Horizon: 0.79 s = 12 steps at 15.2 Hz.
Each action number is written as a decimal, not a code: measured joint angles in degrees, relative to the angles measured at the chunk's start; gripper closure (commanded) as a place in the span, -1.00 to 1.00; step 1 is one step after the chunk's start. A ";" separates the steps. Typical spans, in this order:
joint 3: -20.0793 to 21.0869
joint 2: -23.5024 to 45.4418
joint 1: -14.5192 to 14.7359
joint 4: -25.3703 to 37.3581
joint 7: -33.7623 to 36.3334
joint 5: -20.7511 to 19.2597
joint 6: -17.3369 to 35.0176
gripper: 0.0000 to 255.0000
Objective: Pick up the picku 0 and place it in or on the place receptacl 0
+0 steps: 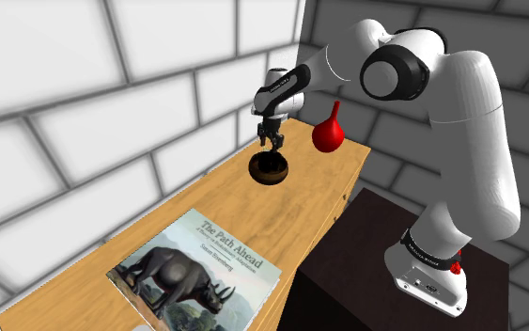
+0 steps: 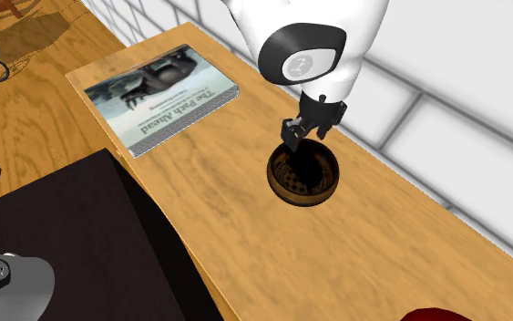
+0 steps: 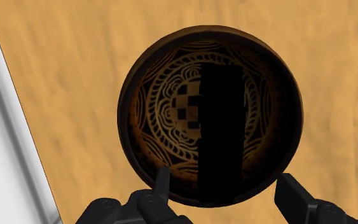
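A dark brown bowl (image 1: 269,168) (image 2: 303,175) (image 3: 171,114) with a pale carved pattern inside stands on the wooden table (image 1: 309,202), close to the brick wall. A flat black oblong thing (image 3: 222,133) lies inside the bowl, across its middle. My black gripper (image 1: 272,143) (image 2: 311,128) (image 3: 225,184) hangs just above the bowl, pointing down into it. Its fingers stand apart on either side of the black thing, with a gap showing on each side, so they are open and hold nothing.
A red bulb-shaped object (image 1: 329,133) (image 2: 436,315) stands on the table beyond the bowl, near the arm. A large book with a rhino cover (image 1: 196,273) (image 2: 159,91) lies at the table's other end. The dark stand (image 1: 365,254) abuts the table edge.
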 measured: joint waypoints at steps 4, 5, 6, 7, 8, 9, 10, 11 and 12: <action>0.00 0.00 0.00 0.01 0.00 0.00 0.00 -1.00; -0.17 -0.45 0.13 0.34 0.25 -0.26 -0.76 -1.00; -0.51 -1.54 0.32 0.17 0.41 -0.68 -1.65 -1.00; -0.79 -2.29 0.41 0.57 0.63 -1.06 -2.73 -1.00; -1.12 -3.32 0.58 0.61 0.83 -1.50 -3.77 -1.00; -1.28 -3.93 0.78 0.71 1.12 -1.77 -4.42 -1.00; -1.38 -4.29 0.84 0.67 1.17 -1.91 -4.73 -1.00; -1.42 -4.41 0.84 0.70 1.18 -1.96 -4.89 -1.00; -1.44 -4.48 0.85 0.68 1.20 -1.99 -4.96 -1.00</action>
